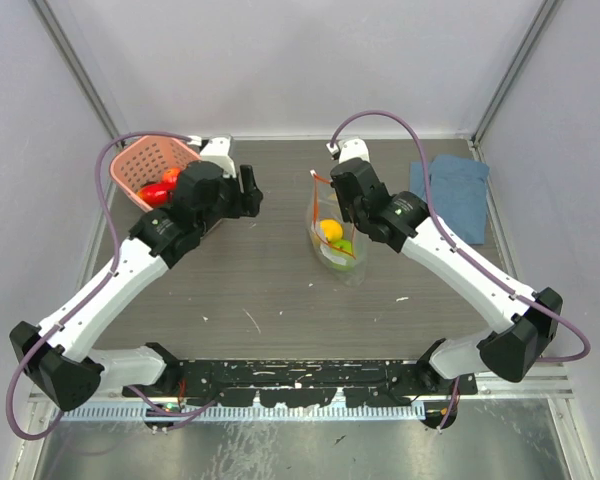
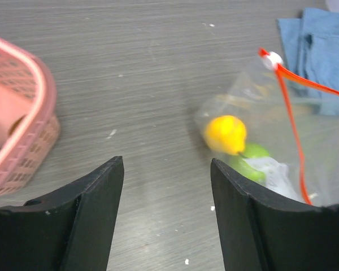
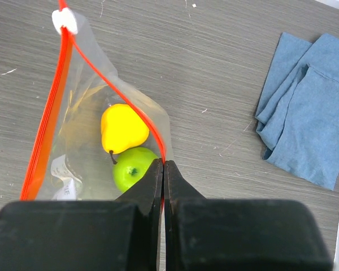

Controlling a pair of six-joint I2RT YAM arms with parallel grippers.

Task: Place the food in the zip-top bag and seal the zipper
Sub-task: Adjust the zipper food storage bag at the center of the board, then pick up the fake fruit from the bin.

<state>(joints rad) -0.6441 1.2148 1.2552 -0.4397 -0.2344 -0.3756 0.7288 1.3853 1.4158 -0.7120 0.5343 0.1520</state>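
Clear crinkly plastic, top view: 1 zip-top bag (image 1: pixel 338 240) sits mid-table (image 1: pixel 270 290), its orange-red zipper (image 1: pixel 316 195) edge up by the right gripper (image 1: pixel 346 208). Inside are 2 pcs of food: 1 yellow pear (image 1: pixel 330 230) and 1 green apple (image 1: pixel 343 247). Pink basket (image 1: pixel 150 160), far left, shows 2 red pieces (image 1: pixel 158 192); left arm (image 1: pixel 130 265) covers the rest. 1 blue cloth (image 1: pixel 452 192) lies far right.

Left wrist: left gripper (image 2: pixel 166 186) fingers are spread wide w/ nothing betw. them, over bare tabletop betw. basket and bag. 1 white slider (image 2: pixel 272 58) sits at the zipper's far end.

Right wrist: right gripper (image 3: pixel 164 169) jaws are pinched tight on one zipper strip, just beside the apple. The zipper's 2 strips gape apart, so the mouth is unsealed. White label shows low in the bag.
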